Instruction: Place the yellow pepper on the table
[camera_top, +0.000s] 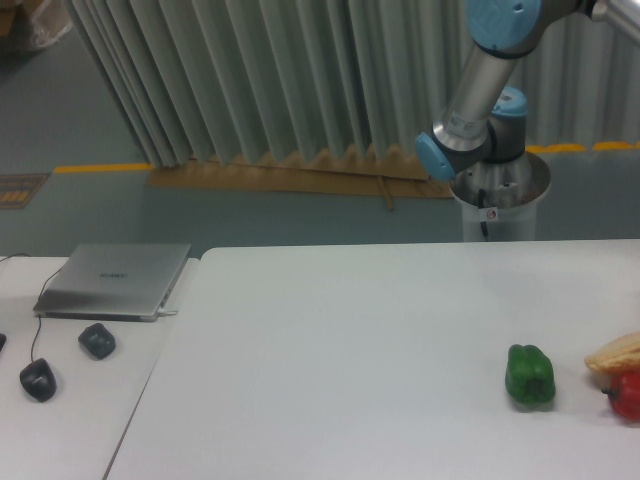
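No glossy yellow pepper or gripper is being shown; its jaw state cannot be told. Locating is being awaited over the large white table (350, 340).

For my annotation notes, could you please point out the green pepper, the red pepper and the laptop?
green pepper (530, 376), fixed camera, middle of its body.
red pepper (627, 395), fixed camera, its visible left side.
laptop (114, 280), fixed camera, centre of the closed lid.

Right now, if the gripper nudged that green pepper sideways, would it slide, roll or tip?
The green pepper looks lobed and rounded, so it would likely rock or roll unevenly rather than slide. Its glossy skin may slip under fingers. The table is smooth and offers little to stop it.
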